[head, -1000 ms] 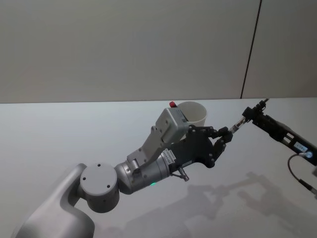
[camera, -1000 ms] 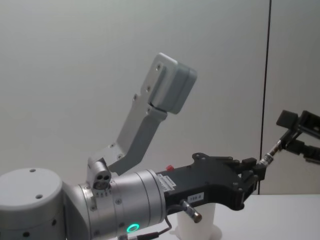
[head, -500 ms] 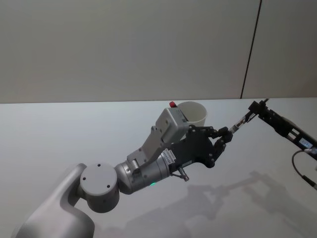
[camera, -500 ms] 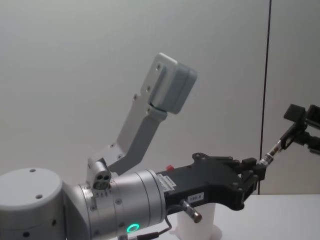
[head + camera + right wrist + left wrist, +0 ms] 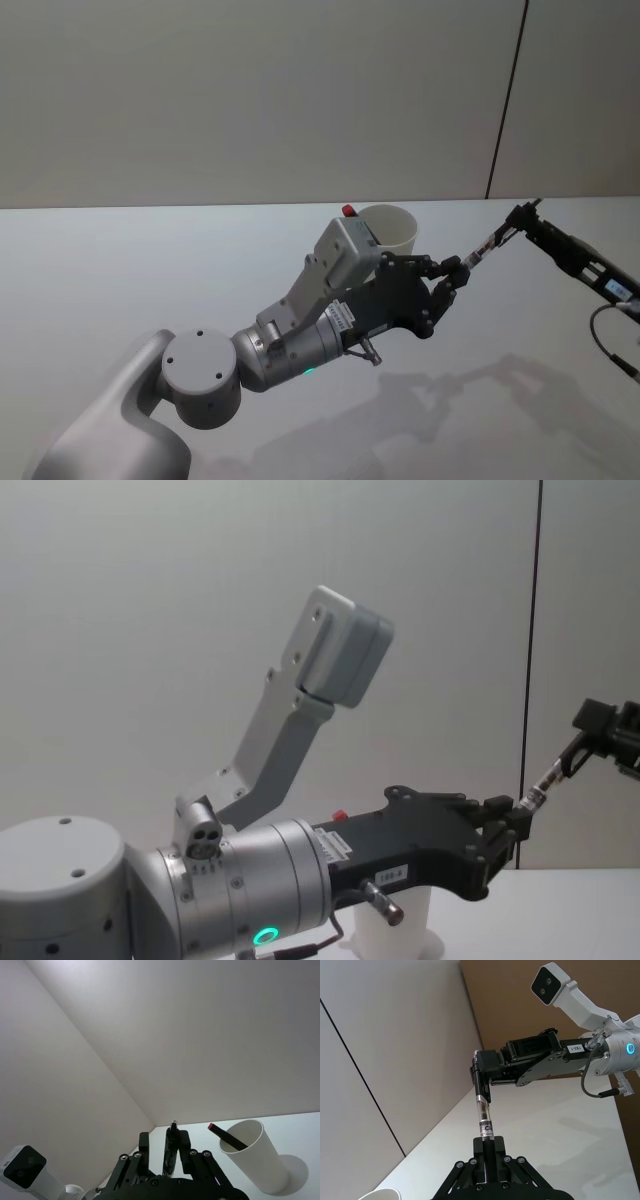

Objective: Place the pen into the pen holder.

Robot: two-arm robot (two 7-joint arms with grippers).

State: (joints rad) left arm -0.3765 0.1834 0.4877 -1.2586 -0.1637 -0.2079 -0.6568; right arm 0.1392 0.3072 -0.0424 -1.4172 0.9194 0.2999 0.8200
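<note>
White paper forms the one pen holder [image 5: 392, 228], a tapered cup standing upright on the pale table [image 5: 150, 270] just beyond the left arm's wrist camera housing. One pen with a red end [image 5: 227, 1139] leans inside it already, its tip poking above the rim.

Two grippers meet over the table, with a single clear-barrelled pen [image 5: 483, 1117] spanning the gap between them. The left gripper [image 5: 452, 274] reaches forward and to the right from the robot's body, above the table and just right of the cup; its fingers are pressed together on the pen's lower end, and the wrist view shows the barrel running straight out from between them. The right gripper [image 5: 517, 215] comes in from the right side, held higher, at the pen's far end. From the left wrist view its black fingers [image 5: 485, 1064] flank the pen's dark top section — whether they pinch it or have just parted from it I cannot tell. In the right wrist view the pen [image 5: 170, 1152] stands between that gripper's two fingers with a gap showing only on its left side.

So the count is two pens, one cup — the clear pen is in the air, slanting up from left gripper to right, well clear of the cup's mouth.
</note>
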